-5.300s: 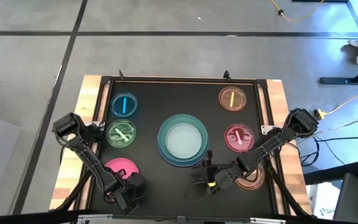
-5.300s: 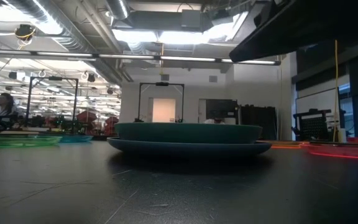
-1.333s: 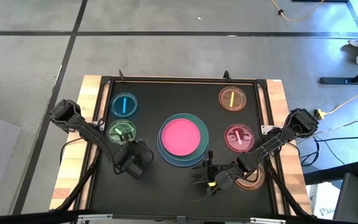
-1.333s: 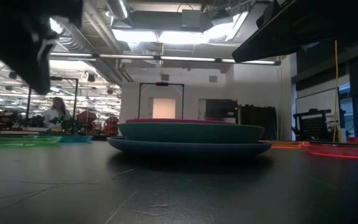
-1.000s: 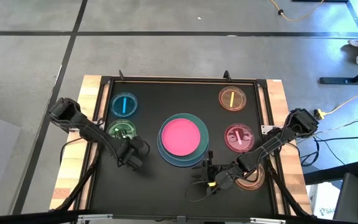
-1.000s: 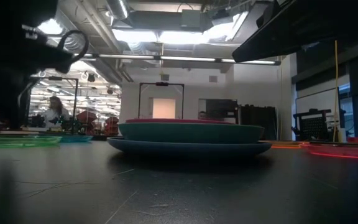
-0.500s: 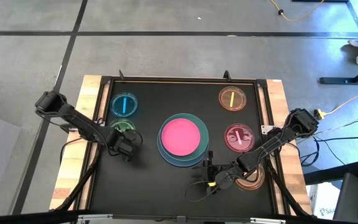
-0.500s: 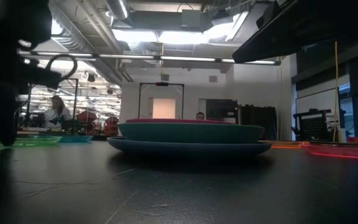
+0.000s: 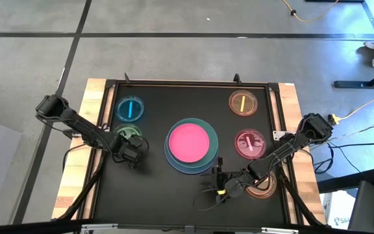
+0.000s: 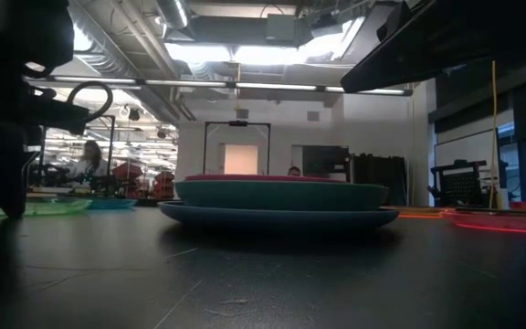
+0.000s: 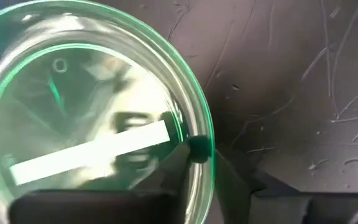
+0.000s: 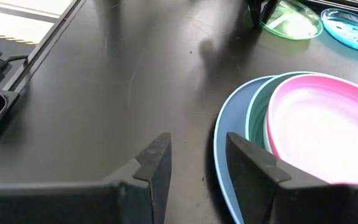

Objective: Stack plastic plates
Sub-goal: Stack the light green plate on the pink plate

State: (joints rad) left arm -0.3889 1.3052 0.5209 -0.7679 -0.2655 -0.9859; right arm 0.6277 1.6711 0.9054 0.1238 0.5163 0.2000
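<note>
The stack (image 9: 191, 146) stands mid-table: a light blue plate at the bottom, a teal one on it, a pink one (image 12: 328, 124) on top. The mint plate is hidden. My left gripper (image 9: 130, 155) is down at the near-right rim of the translucent green dish (image 9: 125, 133), left of the stack, and is shut on it. The blue dish (image 9: 130, 108), the orange dish (image 9: 243, 103) and the magenta dish (image 9: 250, 143) lie flat on the mat. My right gripper (image 9: 216, 185) hovers open by the stack's near edge, touching nothing. My left gripper pinches the green dish's rim (image 11: 199, 134) on its near-right side, one finger (image 11: 173, 171) inside the dish and the other (image 11: 232, 183) outside. The fingers come from above, pointing down. The dish lies flat on the mat.
The black mat (image 9: 154, 188) sits in a raised frame on a wooden table. Another orange-tinted dish (image 9: 265, 187) lies under my right arm near the right edge. A bare stretch of mat lies between the green dish and the stack. A person shows in the room beyond, far left.
My left gripper moved from beside the stack toward the table's left and far edge, came down at the green dish's rim, and has stayed there for the last half second. The pink plate went from the near left onto the top of the stack; the other plates and the dishes have kept their places.
</note>
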